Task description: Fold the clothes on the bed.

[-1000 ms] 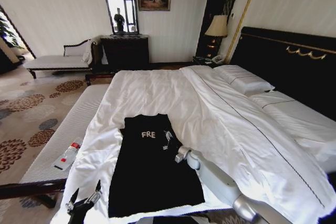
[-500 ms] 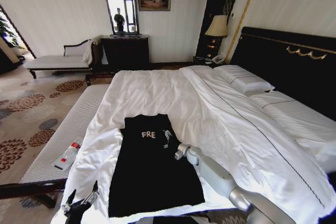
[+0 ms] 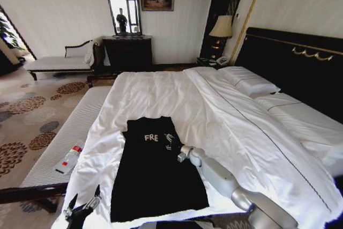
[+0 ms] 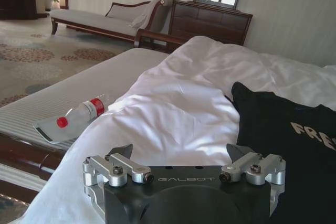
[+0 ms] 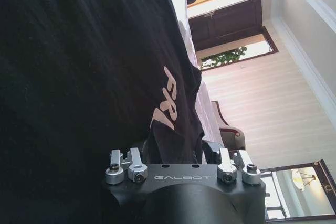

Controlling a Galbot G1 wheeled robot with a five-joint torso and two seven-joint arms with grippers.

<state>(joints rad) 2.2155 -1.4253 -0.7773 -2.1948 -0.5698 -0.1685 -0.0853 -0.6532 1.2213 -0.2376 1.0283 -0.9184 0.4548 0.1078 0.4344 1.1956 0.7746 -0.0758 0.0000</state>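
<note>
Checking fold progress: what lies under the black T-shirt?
The black T-shirt lies on the bed's white duvet, right tool on its folded edge. Whatever lies beneath the folded fabric is covered.

The white-sheeted bed (image 3: pixel 225 116) carries a black T-shirt (image 3: pixel 155 175) lying flat near its foot, pillows (image 3: pixel 249 81) at its head.

The right gripper (image 5: pixel 178 153), a black block marked GALBOT with silver metal finger mounts, sits pressed against the black cotton T-shirt (image 5: pixel 79 61), whose dark cloth takes up most of the picture. A fold of that cloth, bearing pale lettering, bunches between the gripper's fingers, which are closing on it. Beyond the shirt's edge lie a dark wooden cabinet (image 5: pixel 231 22), a pale striped wall (image 5: pixel 262 114) and a gold-framed mirror (image 5: pixel 302 192).
</note>
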